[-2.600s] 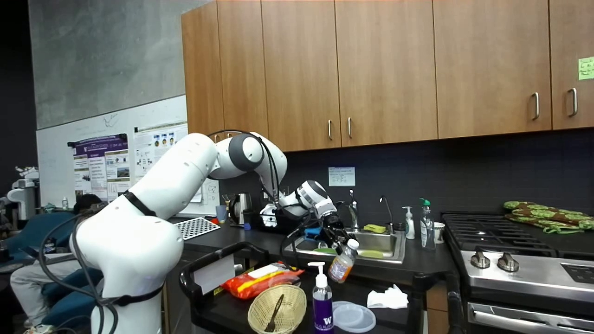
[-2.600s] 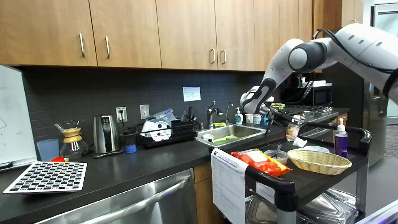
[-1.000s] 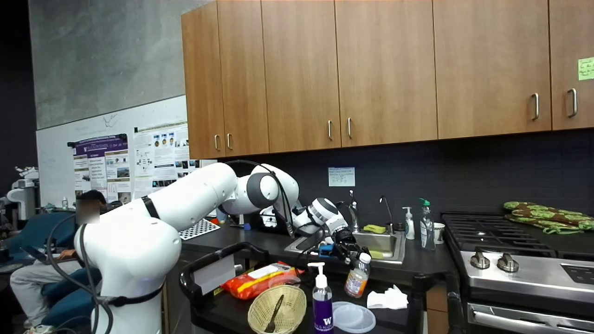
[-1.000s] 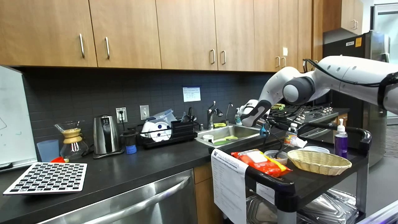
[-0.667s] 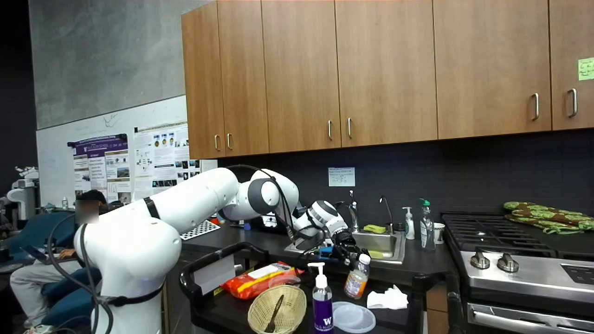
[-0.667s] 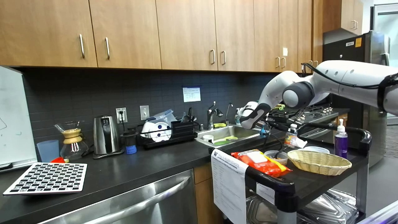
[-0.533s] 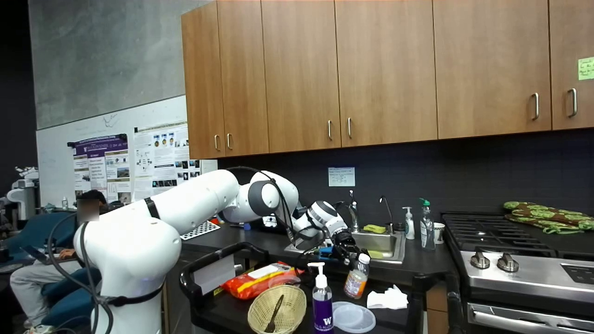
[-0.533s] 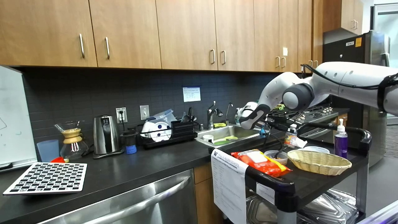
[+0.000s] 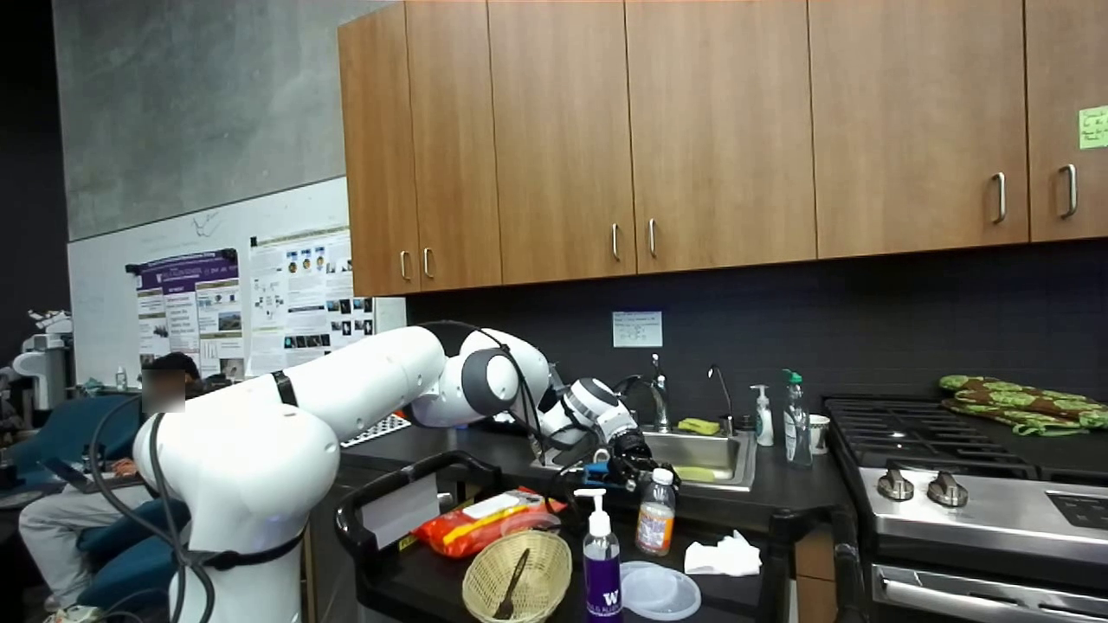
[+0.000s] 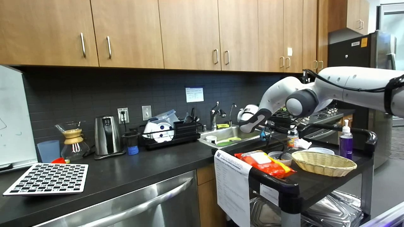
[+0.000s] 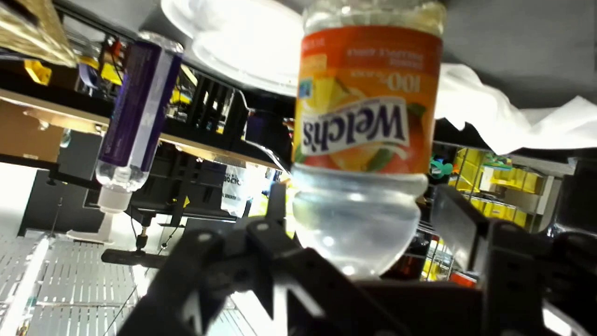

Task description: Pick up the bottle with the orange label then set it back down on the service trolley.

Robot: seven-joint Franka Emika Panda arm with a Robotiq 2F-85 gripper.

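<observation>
Clear plastic, orange label [image 11: 368,100]: that's the bottle [image 9: 656,519], and it's found on the service trolley [image 9: 424,578], over toward the far edge in an exterior view. By the look of it, it'd be judged fairly light, though whether any liquid is inside can't be told. The wall would be expected to give if squeezed hard, and the bare plastic is probably slick, so a firm-but-not-crushing hold is called for: best taken around the body at the top of the label or on the ridge just above it, since the shoulder narrows toward the cap [image 9: 663,476] and a grip could slide off. Breakage isn't much of a worry, tipping kinda is. The long axis is close to vertical, cap up, with a slight lean toward the stove [image 9: 995,519] side shown in an exterior view; whether the base is flat down can't be made out. The brand name is shown head-on in the wrist view, upside down there. As for the gripper [image 11: 363,210], its jaws are spread either side of the bottle's upper part with a gap seen on both, so nothing's being pinched. Further out, a crumpled white napkin [image 9: 724,555] and what look like round plastic lids [image 9: 662,592] are set close by, then the purple pump bottle [image 9: 602,571] and a wicker basket [image 9: 545,571].
</observation>
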